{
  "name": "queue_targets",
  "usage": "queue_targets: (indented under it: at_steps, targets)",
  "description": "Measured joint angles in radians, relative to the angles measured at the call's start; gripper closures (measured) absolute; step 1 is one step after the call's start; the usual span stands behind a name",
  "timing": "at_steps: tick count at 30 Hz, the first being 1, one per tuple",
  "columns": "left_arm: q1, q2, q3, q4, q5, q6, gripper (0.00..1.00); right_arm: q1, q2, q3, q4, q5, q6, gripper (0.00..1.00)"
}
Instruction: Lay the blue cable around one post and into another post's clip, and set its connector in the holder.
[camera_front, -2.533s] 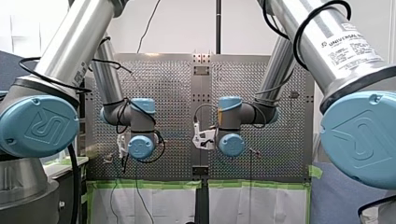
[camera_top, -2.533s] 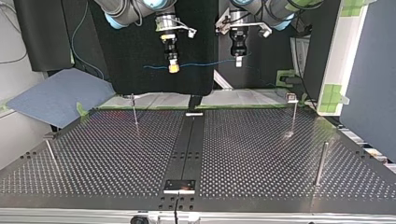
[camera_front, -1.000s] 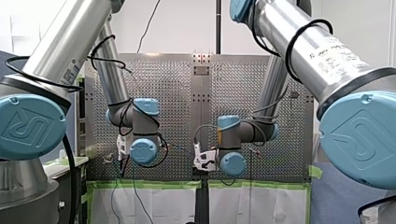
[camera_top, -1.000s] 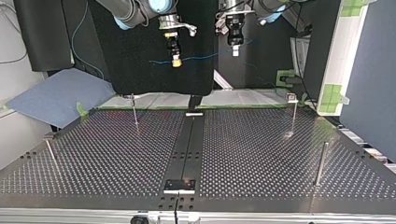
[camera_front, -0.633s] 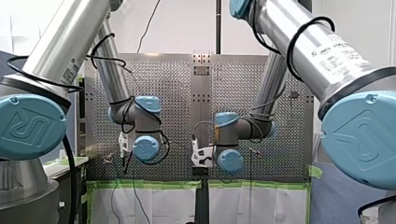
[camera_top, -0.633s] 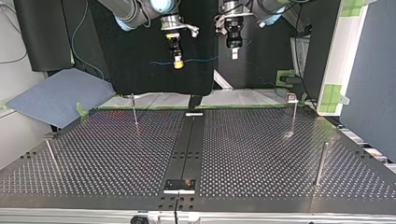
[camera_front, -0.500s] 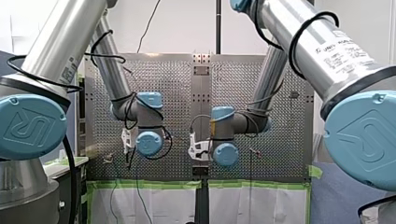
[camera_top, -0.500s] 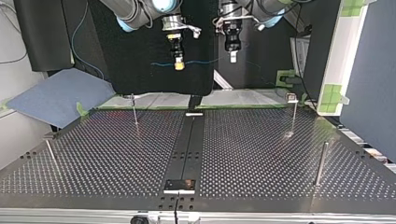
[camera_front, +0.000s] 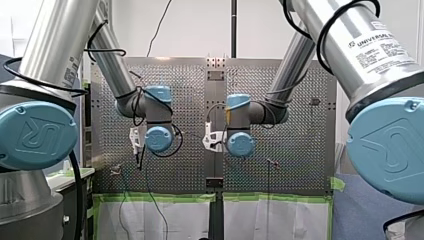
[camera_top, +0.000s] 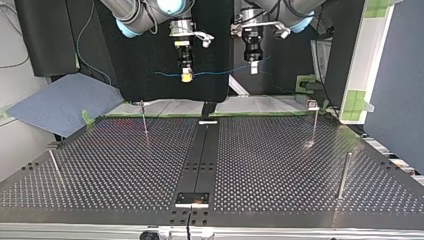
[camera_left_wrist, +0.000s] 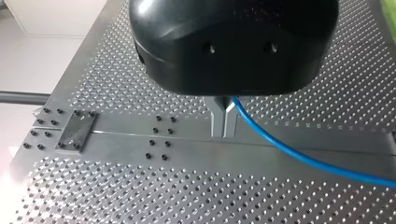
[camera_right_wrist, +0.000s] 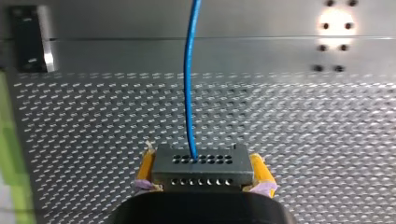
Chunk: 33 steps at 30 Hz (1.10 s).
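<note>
1. Perforated metal table (camera_top: 275, 165) lies well under both your claws.
2. Your left gripper (camera_left_wrist: 223, 122) is clenched on the thin blue cable (camera_left_wrist: 299, 151), which runs off beside it.
3. Your right gripper (camera_right_wrist: 203, 173), yellow pads (camera_right_wrist: 147, 168), grasps the grey many-holed connector block (camera_right_wrist: 203, 163); cable leaves ahead.

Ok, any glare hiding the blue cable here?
Right wrist view: glare on the table, clear of the blue cable and the connector in the right end effector. Left wrist view: bright washout at the table's edge; cable plain by the left end effector. Top view: cable thin against the dark backdrop.
</note>
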Motion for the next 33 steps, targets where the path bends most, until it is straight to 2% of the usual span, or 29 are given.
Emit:
queue_targets:
  at_steps: [6,13,21,28,30,33]
  targets:
    - [0.053,0.012,0.005,-0.041,0.051,0.001,1.0,-0.002,-0.053,-0.044,0.053,-0.016,-0.002,0.98]
    - [0.114,0.036,0.005,-0.07,0.11,-0.025,1.0,-0.001,-0.112,-0.099,0.112,-0.038,-0.003,0.98]
    - [0.188,0.107,0.005,-0.138,0.17,-0.063,1.0,0.004,-0.181,-0.168,0.181,-0.06,-0.007,0.98]
    - [0.25,0.169,0.006,-0.2,0.187,-0.093,1.0,0.006,-0.24,-0.218,0.239,-0.089,-0.01,0.98]
    - [0.27,0.189,0.006,-0.221,0.19,-0.111,1.0,0.008,-0.257,-0.233,0.257,-0.098,-0.015,0.98]
    - [0.298,0.217,0.006,-0.249,0.203,-0.137,1.0,0.013,-0.275,-0.253,0.286,-0.107,-0.033,0.98]
